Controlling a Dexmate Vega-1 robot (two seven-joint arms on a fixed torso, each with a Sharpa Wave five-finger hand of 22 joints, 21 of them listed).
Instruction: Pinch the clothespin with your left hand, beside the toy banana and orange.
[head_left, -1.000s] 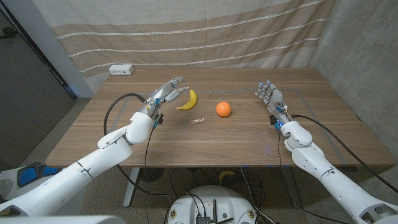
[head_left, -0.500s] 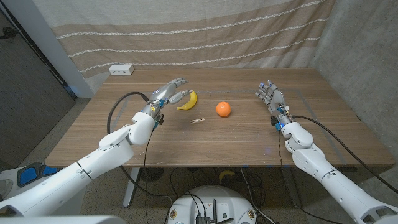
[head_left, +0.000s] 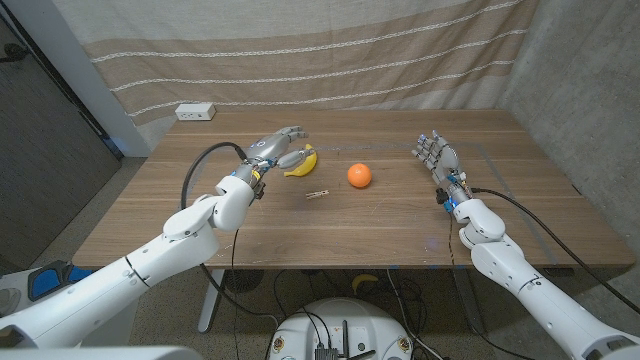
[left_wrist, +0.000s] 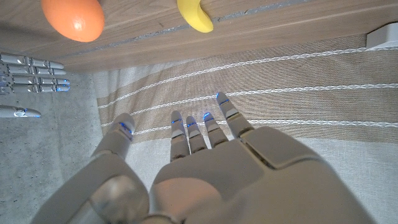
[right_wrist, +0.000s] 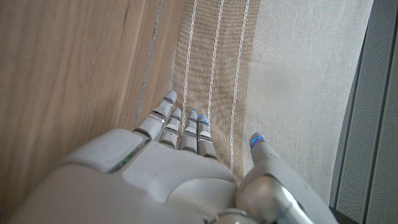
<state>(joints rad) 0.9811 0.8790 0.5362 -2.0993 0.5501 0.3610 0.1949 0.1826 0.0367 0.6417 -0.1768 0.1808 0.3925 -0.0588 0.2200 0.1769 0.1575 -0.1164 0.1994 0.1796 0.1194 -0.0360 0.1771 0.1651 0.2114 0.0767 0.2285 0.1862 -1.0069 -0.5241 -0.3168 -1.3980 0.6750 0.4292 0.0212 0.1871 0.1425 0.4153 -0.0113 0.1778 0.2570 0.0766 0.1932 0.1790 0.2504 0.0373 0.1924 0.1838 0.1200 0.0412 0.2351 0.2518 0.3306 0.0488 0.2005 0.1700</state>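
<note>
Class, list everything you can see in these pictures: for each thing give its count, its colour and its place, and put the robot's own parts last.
table: one, brown wood, under everything else.
toy banana: one, yellow, on the table left of the middle, just beyond the left hand's fingers.
orange: one, orange, on the table right of the banana.
clothespin: one, light wood, on the table in front of the banana and orange.
power strip: one, white, at the table's far left corner.
curtain: one, beige with pale stripes, behind the table.
left hand: one, grey, open, over the table beside the banana.
right hand: one, grey, open, fingers up, at the table's right side.
</note>
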